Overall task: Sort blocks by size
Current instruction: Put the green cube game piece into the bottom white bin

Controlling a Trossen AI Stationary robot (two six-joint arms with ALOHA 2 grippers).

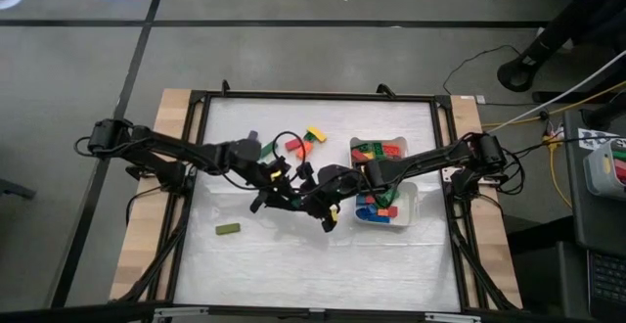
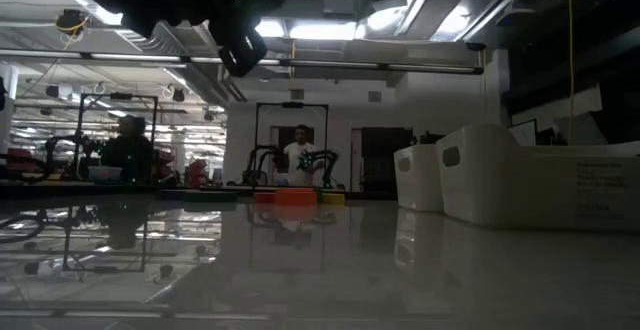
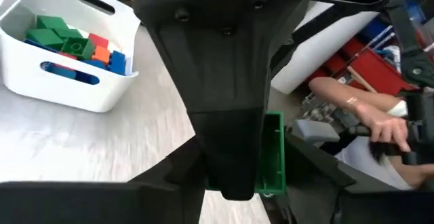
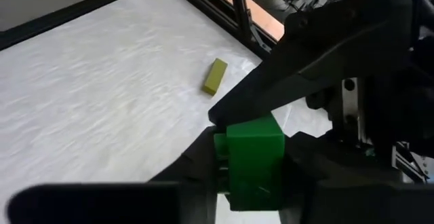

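Above the middle of the table my two grippers meet at one green block point(image 4: 254, 157), a longer bar point(image 3: 272, 149) that hangs clear of the white tabletop. My left gripper point(image 1: 291, 196) comes from the table's left. My right gripper point(image 1: 321, 208) comes from the right. Both are shut on the bar, which the arms hide in the high view. Loose blocks lie on the table: an olive one point(image 1: 228, 229) near the left, and red, yellow and green ones point(image 1: 303, 141) at the far middle. My left gripper has one end of the green bar point(image 3: 268, 182); in the right wrist view one of its fingers point(image 4: 271, 81) lies on the bar's upper side. The other finger is hidden behind the bar. The bar is lifted clear. My right gripper pinches the green bar's other end point(image 4: 252, 173) between its two fingers, one on each side. It comes slanting down from the table's right. The bar sticks out ahead of the fingers, clear of the table.
Two white trays stand at the right: the far one point(image 1: 354, 145) holds green and red blocks, the near one point(image 1: 415, 202) blue and red ones. A black frame point(image 1: 196, 166) rims the table. A person's hand point(image 3: 369, 119) shows beyond the table's edge.
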